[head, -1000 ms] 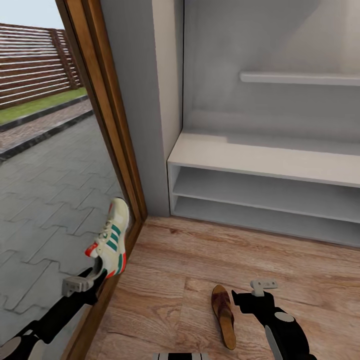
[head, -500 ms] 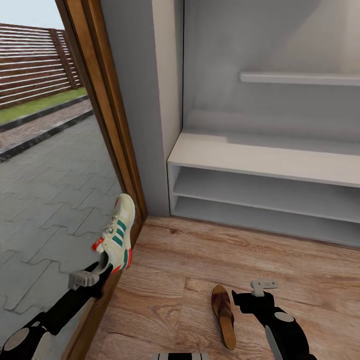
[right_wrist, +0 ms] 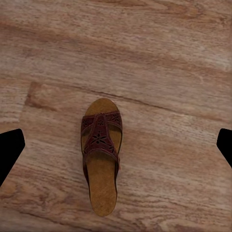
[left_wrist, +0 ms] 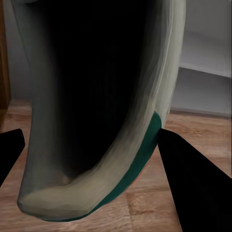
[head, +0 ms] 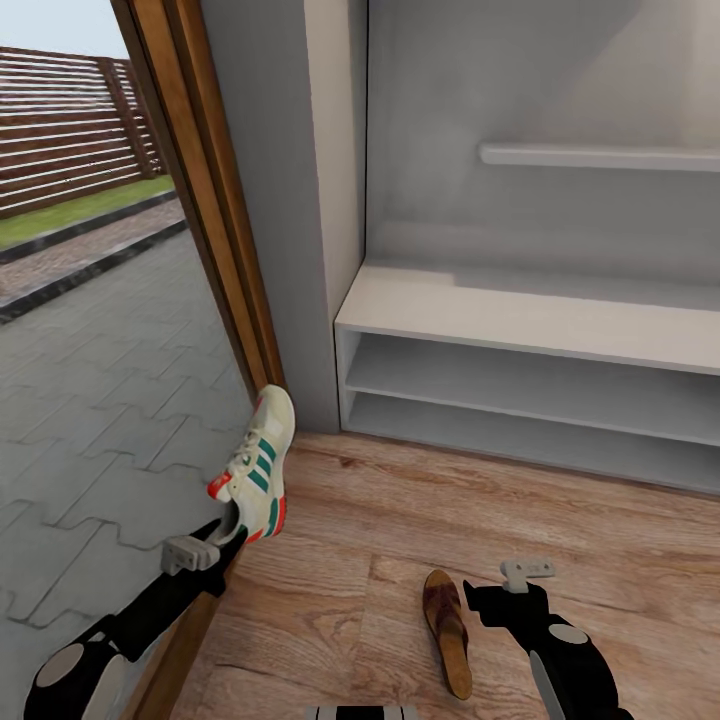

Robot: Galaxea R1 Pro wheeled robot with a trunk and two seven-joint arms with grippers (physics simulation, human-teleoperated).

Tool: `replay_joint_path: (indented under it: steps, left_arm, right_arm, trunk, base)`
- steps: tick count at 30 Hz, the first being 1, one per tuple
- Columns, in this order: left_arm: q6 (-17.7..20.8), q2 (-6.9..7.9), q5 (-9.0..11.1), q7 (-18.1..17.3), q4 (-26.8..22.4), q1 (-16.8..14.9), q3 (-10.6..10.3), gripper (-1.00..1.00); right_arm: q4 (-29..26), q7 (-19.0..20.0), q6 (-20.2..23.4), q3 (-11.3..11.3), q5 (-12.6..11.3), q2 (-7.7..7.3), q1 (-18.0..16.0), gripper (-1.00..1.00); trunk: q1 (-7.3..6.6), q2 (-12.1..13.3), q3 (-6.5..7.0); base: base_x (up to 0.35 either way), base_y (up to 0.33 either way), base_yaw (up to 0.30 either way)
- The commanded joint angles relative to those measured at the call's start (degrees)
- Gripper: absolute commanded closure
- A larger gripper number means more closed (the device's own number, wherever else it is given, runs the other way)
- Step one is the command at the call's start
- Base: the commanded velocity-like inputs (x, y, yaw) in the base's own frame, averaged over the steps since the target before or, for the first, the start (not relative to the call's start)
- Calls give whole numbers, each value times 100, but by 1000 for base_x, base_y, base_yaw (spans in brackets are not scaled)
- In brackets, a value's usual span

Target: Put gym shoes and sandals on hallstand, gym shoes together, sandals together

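One gym shoe (head: 262,465), cream with green stripes and red-orange patches, hangs toe-up in front of the door frame with my left gripper (head: 225,535) shut on its heel end. In the left wrist view the gym shoe (left_wrist: 96,96) sits between the dark fingers (left_wrist: 188,179). A brown sandal (head: 447,625) lies on the corridor floor (head: 400,510). My right gripper (head: 482,602) hovers just right of it, open; in the right wrist view the sandal (right_wrist: 101,154) lies below, between the spread fingertips (right_wrist: 9,147). The white hallstand (head: 520,315) stands against the back wall, its top and both shelves bare.
A brown wooden door frame (head: 215,200) runs beside the held shoe, with glass and outdoor grey paving (head: 100,400) to its left. A grey wall pillar (head: 300,200) stands between frame and hallstand. A thin white floating shelf (head: 600,157) hangs above the hallstand.
My left gripper has carried the gym shoe to the right, from in front of the glass toward the corridor floor. The right arm and the sandal have not moved.
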Motion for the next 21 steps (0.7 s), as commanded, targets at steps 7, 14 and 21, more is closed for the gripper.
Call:
replay_joint_path:
  steps: [7,14,21]
  left_arm:
    - [79,1,59,-29,-7,-3,-305,100]
    - [42,-17,67,-21,-14,-100,-495,100]
    - [13,-17,71,-38,-34,-194,-525,100]
  right_arm:
    - [-8,0,31,3,12,-1,-2,-100]
    - [92,-16,-72,-96,30,-18,-100,-100]
    - [243,-18,-221,-41,36,-18,-133,-100]
  trunk:
    - [-1,-2,-4]
    - [-1,-2,-4]
    - [-1,-2,-4]
  base:
    - [0,0,0]
    - [0,0,0]
    - [0,0,0]
